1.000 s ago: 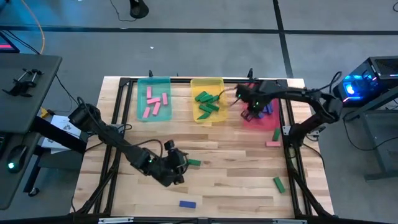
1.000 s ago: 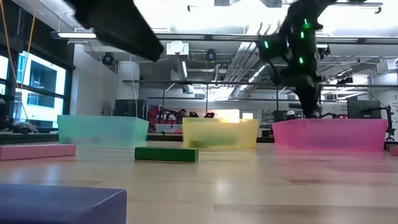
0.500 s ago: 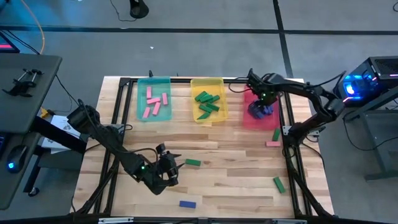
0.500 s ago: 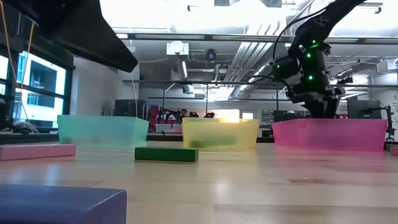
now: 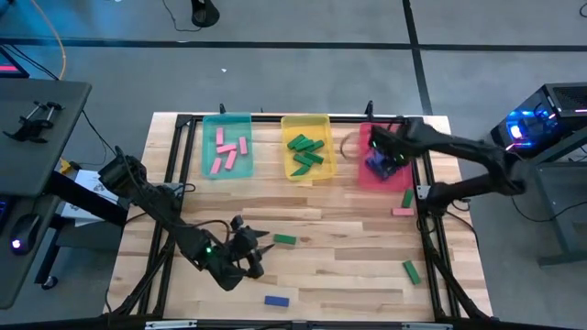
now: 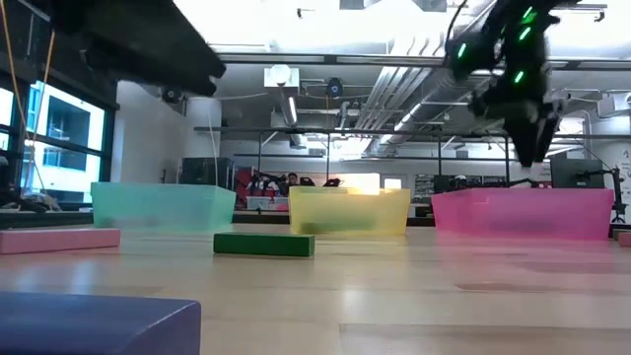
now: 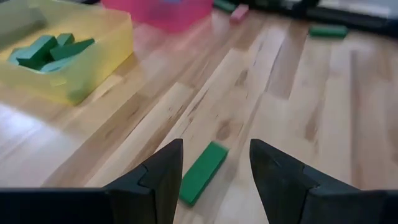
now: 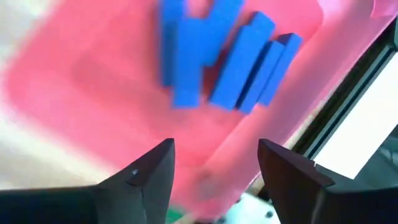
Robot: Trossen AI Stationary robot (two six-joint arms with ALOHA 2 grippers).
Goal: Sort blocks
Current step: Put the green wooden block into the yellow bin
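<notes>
A green block [image 7: 202, 173] lies flat on the wooden table [image 5: 348, 247], just ahead of my left gripper [image 7: 214, 171]. That gripper [image 5: 264, 242] is open, with its fingers well above the block and short of it, touching nothing. My right gripper [image 8: 214, 152] hangs open over the red tray [image 5: 367, 174], pointing down at the blue blocks [image 8: 224, 56] lying in it. In the low view this gripper [image 6: 523, 118] is above the tray's rim [image 6: 523, 212].
The teal tray [image 5: 206, 160] holds pink blocks and the yellow tray [image 5: 286, 165] green ones. Loose on the table lie a blue block [image 5: 277, 301], a green block [image 5: 411, 271], a pink block [image 5: 403, 212] and a green block [image 5: 407, 198].
My right gripper has moved over the red tray toward the table's right edge, dipped to the tray's rim and then risen above it. My left gripper has shifted a little toward the table's near edge and rolled, staying well above the table near the green block.
</notes>
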